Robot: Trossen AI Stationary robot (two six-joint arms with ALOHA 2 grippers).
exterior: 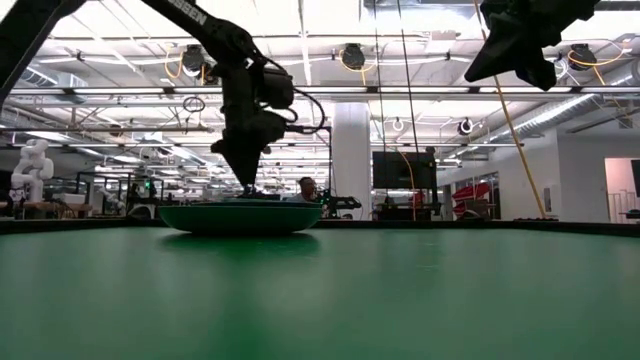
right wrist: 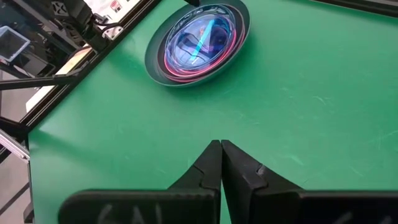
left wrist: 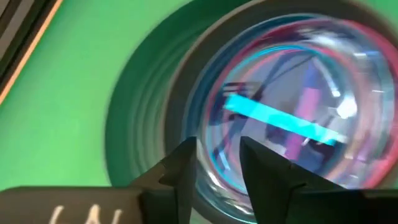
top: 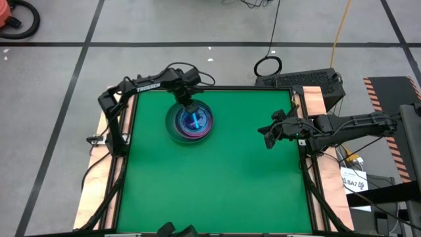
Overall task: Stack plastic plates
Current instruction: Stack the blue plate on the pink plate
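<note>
The plastic plates sit nested in one stack on the green table, left of centre toward the far edge. A dark green plate is outermost, a dark grey one sits in it, pink rims lie inside it, and translucent cyan plates are on top. The stack also shows in the low view and the right wrist view. My left gripper points down over the stack's far rim, open by a narrow gap. My right gripper is shut and hovers high near the table's right edge. My left gripper comes from above, pointing down, with its fingers at the stack's far side. Whether the fingers touch the rim I cannot tell. The stack rests flat on the table.
Green table surface lies open in front of and to the right of the stack. A dark frame rail runs along the table's edges. Behind the far edge, cables and a black box lie on the floor.
</note>
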